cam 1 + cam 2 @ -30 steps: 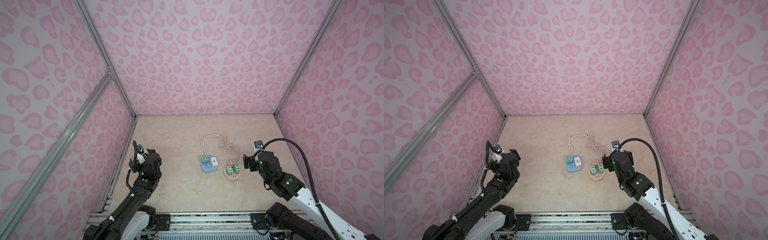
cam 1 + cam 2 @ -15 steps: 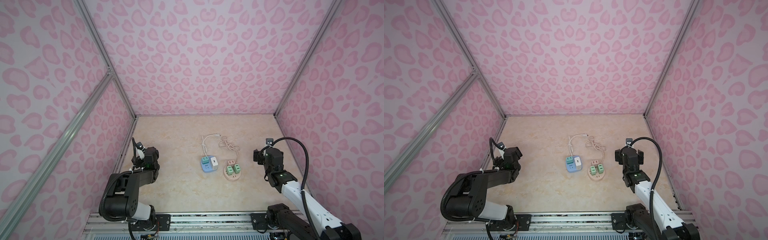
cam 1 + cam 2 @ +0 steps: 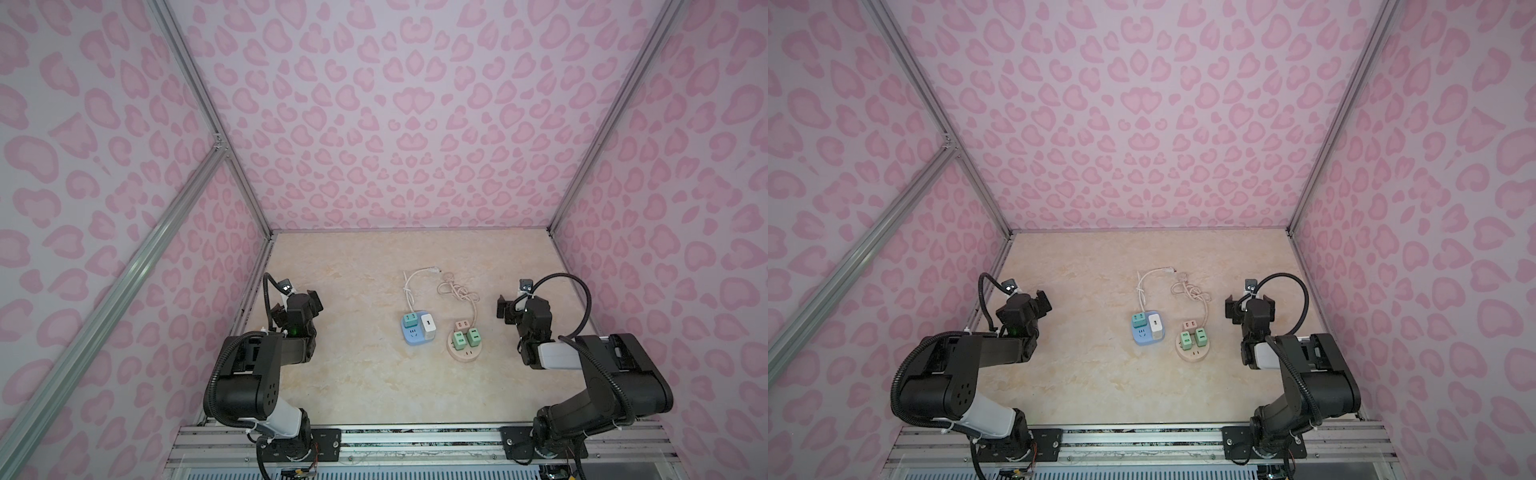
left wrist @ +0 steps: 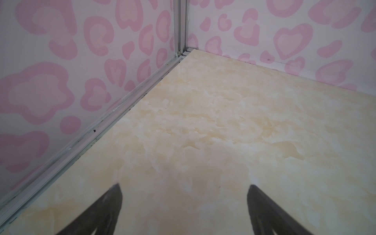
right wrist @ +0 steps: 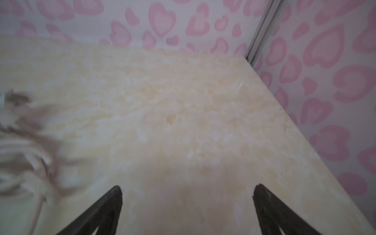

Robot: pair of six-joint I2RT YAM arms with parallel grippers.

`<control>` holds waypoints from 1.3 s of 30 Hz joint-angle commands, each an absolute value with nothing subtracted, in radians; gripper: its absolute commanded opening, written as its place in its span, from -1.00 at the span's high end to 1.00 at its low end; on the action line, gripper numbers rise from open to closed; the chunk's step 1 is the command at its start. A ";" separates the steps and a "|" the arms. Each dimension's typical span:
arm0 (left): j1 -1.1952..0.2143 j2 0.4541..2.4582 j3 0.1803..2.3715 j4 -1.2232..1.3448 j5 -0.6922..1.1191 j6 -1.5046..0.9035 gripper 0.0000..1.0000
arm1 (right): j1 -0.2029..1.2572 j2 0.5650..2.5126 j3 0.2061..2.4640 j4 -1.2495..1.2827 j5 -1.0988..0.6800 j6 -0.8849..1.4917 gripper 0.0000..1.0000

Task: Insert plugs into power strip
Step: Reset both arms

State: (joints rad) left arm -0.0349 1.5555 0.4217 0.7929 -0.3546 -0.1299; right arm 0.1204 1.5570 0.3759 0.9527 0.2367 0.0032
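A blue power strip lies mid-table with a teal plug and a white square plug seated in it. Beside it, a round tan power strip carries two mint green plugs and a pinkish-tan plug. My left gripper hangs open over bare table near the left wall. Far right of the strips, my right gripper is open and holds nothing. Both top views show all of this.
A white cord and a knotted tan cord trail behind the strips; the tan cord shows blurred in the right wrist view. Pink patterned walls enclose the table on three sides. A metal rail runs along the front edge.
Both arms have folded back, elbows now near the front rail. The right gripper has stayed to the right of the round strip. Both grippers stayed open.
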 commanded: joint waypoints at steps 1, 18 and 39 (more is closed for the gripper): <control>-0.035 1.557 0.423 0.837 -0.342 -0.125 -0.96 | 0.147 1.567 0.373 0.937 0.313 -0.021 -1.00; -0.035 1.556 0.418 0.841 -0.343 -0.123 -0.96 | 0.122 1.574 0.380 0.936 0.266 -0.008 -1.00; -0.058 1.541 0.340 0.953 -0.240 -0.048 -0.96 | 0.214 1.568 0.245 1.191 0.359 -0.100 -1.00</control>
